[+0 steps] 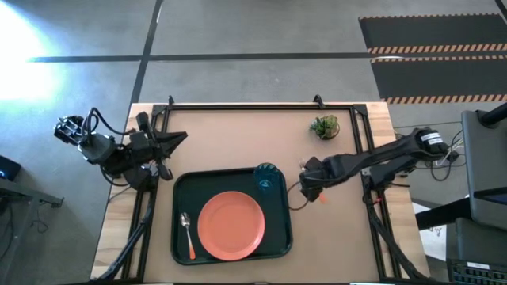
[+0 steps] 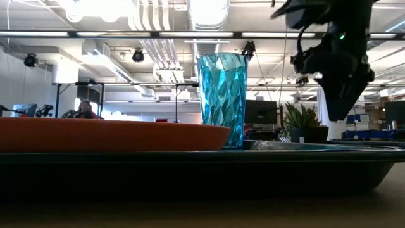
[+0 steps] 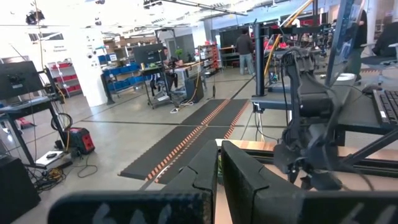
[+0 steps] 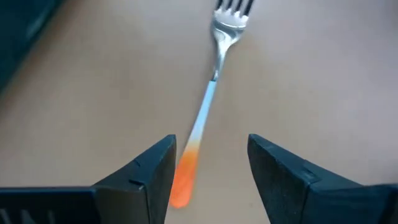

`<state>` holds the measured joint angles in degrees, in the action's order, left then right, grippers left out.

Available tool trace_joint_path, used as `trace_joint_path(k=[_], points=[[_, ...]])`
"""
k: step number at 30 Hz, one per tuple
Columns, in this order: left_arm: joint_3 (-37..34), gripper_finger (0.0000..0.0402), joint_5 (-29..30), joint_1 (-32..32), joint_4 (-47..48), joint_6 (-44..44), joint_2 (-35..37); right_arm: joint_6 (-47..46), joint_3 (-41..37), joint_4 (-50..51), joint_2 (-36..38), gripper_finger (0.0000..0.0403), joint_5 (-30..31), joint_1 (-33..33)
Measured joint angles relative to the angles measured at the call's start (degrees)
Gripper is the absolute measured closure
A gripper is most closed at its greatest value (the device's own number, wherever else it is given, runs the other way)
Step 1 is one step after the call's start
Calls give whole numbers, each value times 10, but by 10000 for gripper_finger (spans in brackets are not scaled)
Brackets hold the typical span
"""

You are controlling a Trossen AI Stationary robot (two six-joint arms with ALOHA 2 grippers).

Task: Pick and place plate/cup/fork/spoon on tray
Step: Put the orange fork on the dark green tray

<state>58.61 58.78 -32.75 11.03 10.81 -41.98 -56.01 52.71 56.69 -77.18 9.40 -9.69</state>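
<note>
**Fork is the last piece off the tray**

Brown tabletop carries the tray [image 1: 178,237], already holding the plate [image 1: 230,225], the cup [image 1: 265,177] and the spoon [image 1: 187,235]. Just beside its right edge, the fork [image 4: 208,99] lies flat under the right gripper [image 4: 210,171], jaws part open astride the orange handle. Light, stiff, thin: I'd pinch the handle low against the table. The left gripper [image 1: 177,139] waits closed at the table's left.
</note>
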Motion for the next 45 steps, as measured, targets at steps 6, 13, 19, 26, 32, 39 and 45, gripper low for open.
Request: trace_joint_path(k=[6, 13, 19, 26, 32, 39, 45], points=[[0, 398, 0, 0, 0, 0, 0, 48, -2, -4, -17, 213, -21, 42], [0, 398, 0, 0, 3, 0, 0, 68, -25, -41, -14, 213, -28, 66], [0, 398, 0, 0, 3, 0, 0, 72, -60, -113, -13, 213, -56, 76], [0, 398, 0, 0, 2, -1, 0, 73, -79, -152, -13, 213, -64, 79], [0, 398, 0, 0, 1, -9, 0, 87, -83, -153, -13, 213, -64, 89], [0, 398, 0, 0, 2, -14, 0, 97, -93, -175, -13, 213, -64, 107], [0, 398, 0, 0, 2, -14, 1, 90, -120, -239, -13, 213, -69, 109]])
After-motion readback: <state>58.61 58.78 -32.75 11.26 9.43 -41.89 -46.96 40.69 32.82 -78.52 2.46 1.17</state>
